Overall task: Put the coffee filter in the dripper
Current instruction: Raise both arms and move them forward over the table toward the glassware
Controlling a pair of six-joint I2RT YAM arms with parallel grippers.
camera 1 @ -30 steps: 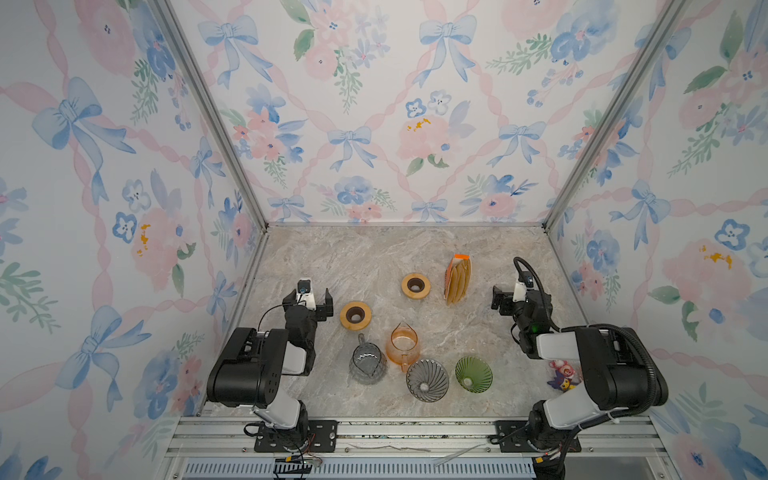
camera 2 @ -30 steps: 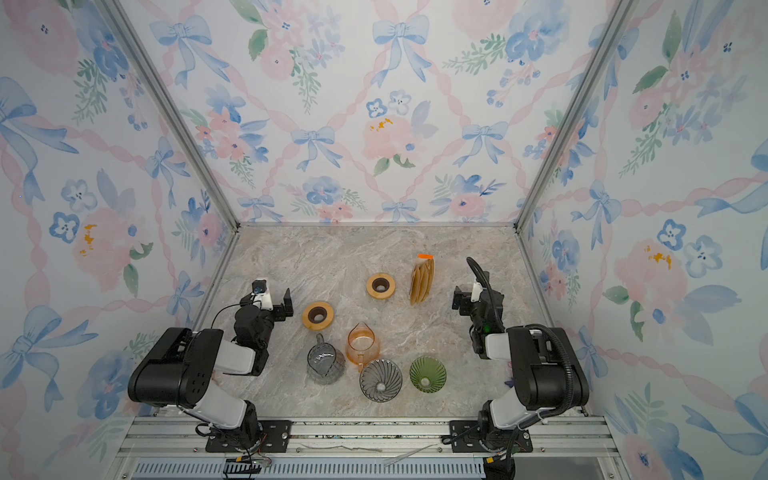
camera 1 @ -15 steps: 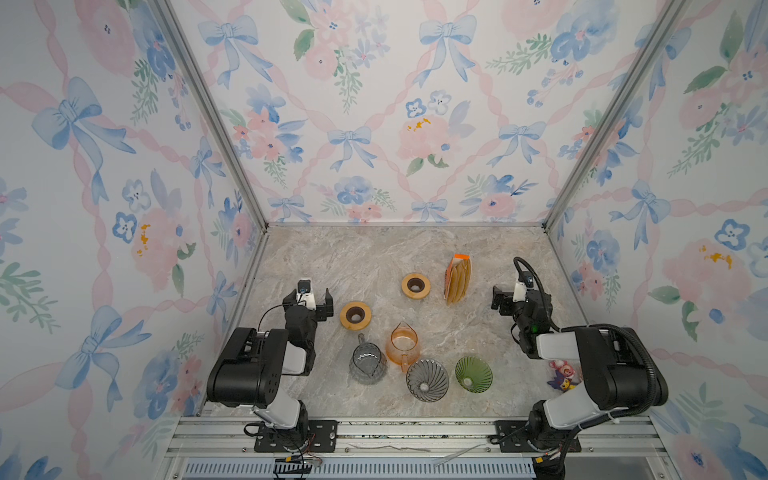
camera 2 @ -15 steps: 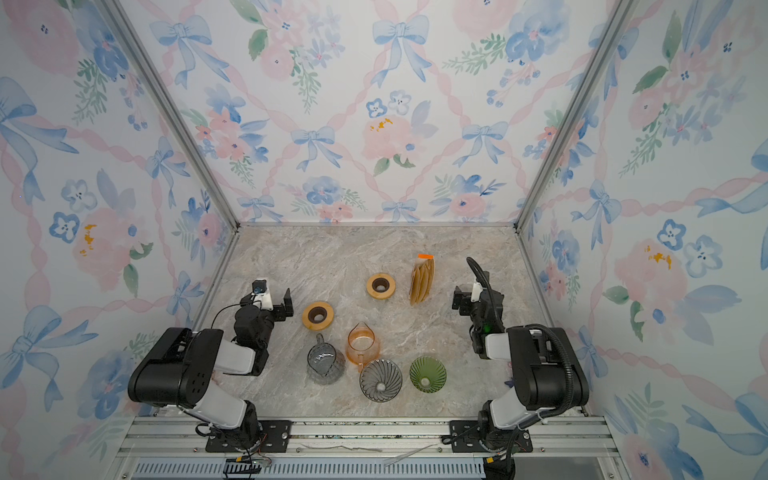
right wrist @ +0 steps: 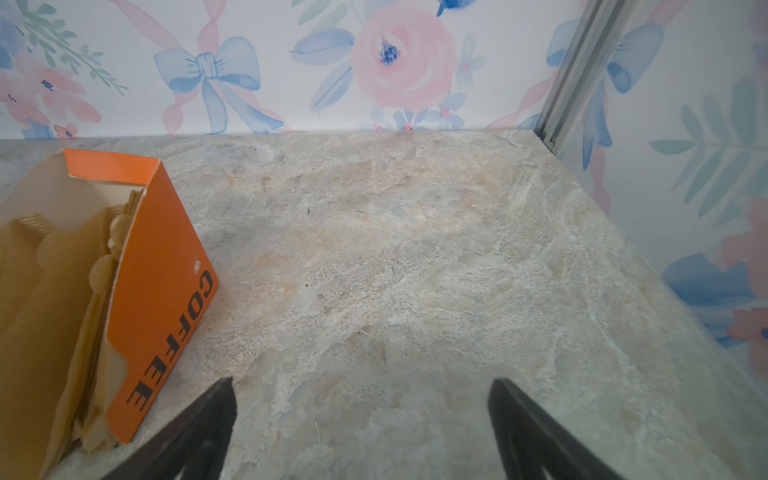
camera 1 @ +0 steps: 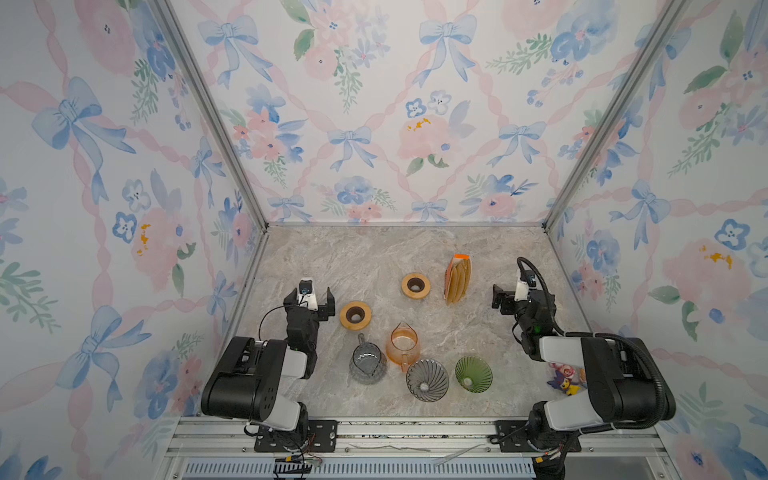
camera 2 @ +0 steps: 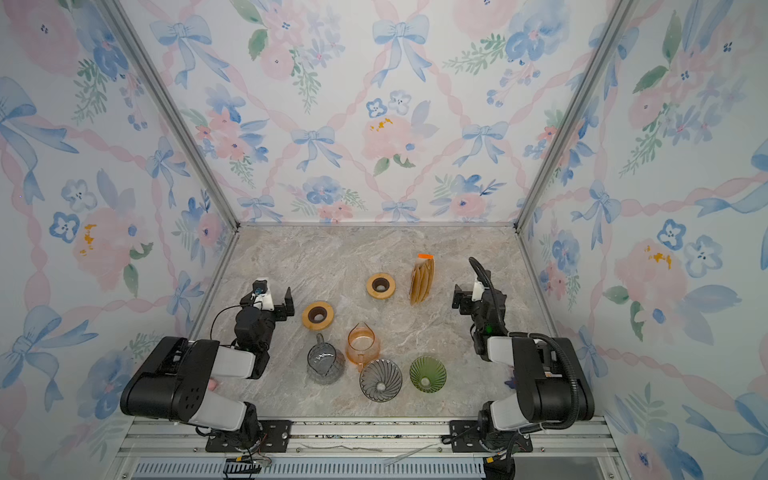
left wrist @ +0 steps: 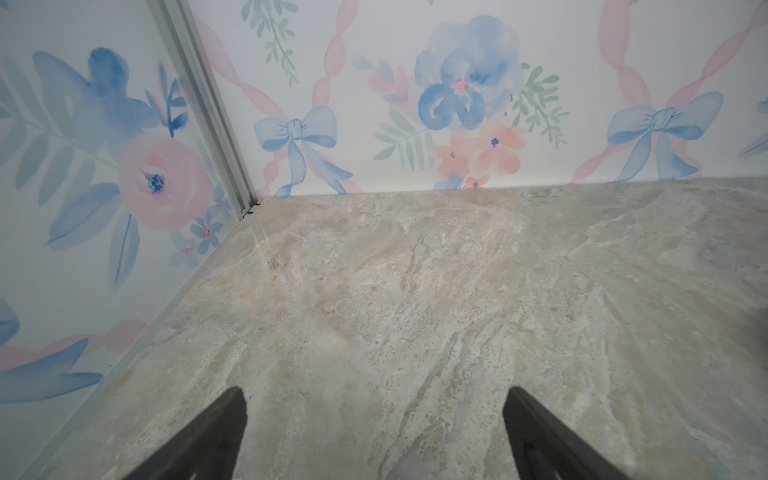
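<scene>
**Q:** Where are the filters?

**A:** Nearest me, a grey dripper (camera 1: 427, 380) and a green dripper (camera 1: 473, 373) sit empty on the surface (camera 1: 374, 257). Farther out, my left claw (left wrist: 374, 395) and right claw (right wrist: 363, 390) gape wide, holding nothing. Beyond, the coffee filters (right wrist: 50, 291) stand in their open-topped orange box (right wrist: 158, 291) near my right claw, probably for easy plucking.

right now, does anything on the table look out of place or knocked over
Nothing looks spilled or broken. The one oddity: small colourful toy figures tucked beside the right arm, nothing to do with brewing.
</scene>
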